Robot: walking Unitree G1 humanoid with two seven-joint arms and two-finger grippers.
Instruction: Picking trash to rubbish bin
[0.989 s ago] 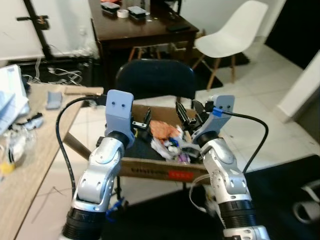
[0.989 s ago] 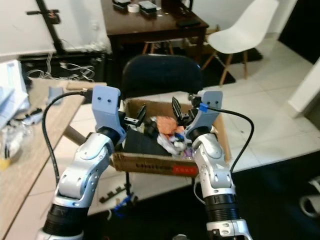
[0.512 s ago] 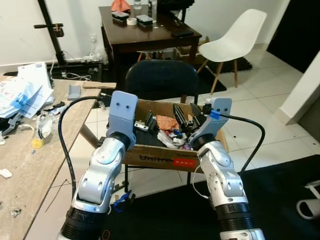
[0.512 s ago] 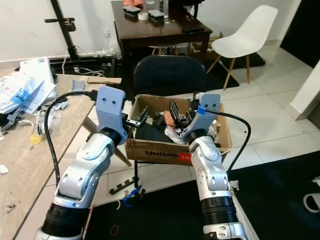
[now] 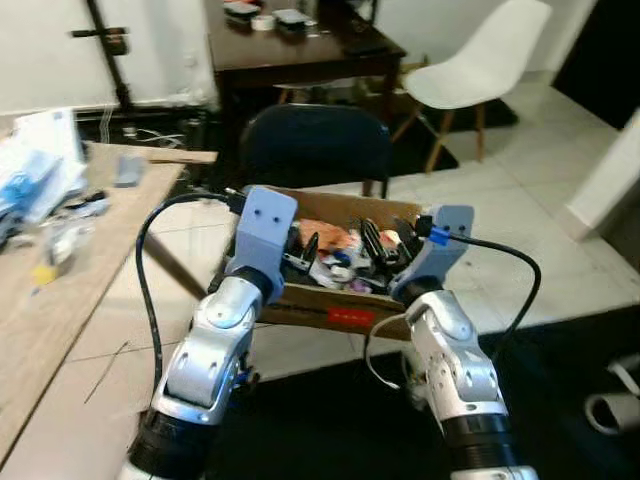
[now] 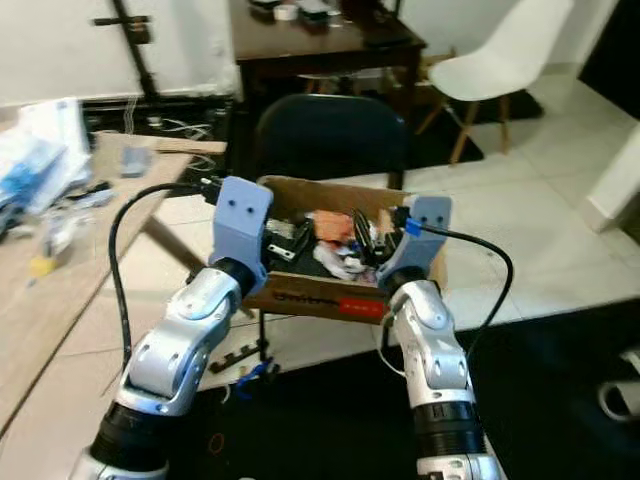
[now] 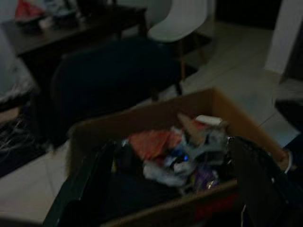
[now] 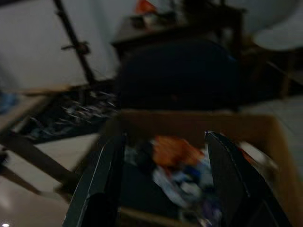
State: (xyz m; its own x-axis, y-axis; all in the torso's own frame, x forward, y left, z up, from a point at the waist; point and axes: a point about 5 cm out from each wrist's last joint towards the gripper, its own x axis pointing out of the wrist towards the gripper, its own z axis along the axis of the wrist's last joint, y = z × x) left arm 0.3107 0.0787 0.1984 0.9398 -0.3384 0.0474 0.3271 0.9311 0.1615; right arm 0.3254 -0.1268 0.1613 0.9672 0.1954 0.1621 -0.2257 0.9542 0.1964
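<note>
Cardboard box [image 6: 318,296], one only, stands in front of the robot, with a red label on its near wall. It serves as the rubbish bin. Inside it lies a heap of trash [image 5: 338,256]: an orange wrapper [image 6: 332,226], white crumpled plastic and some dark pieces; the exact number of pieces I cannot tell.

Two silver arms reach toward the box. The left end effector [image 5: 303,252] is over the left part of the box, and its two black fingers are spread apart with nothing between them. The right end effector [image 5: 378,243] is over the right part of the box, above the trash, and its fingers are also spread, holding nothing.

Two chairs are behind the box: one dark chair [image 6: 330,138] just behind it, and one white chair [image 6: 505,50] farther to the right. One dark wooden table [image 6: 320,40] stands at the back with several small things on it. One light wooden surface [image 5: 60,300] is on the left, carrying papers [image 6: 35,150] and small clutter.
</note>
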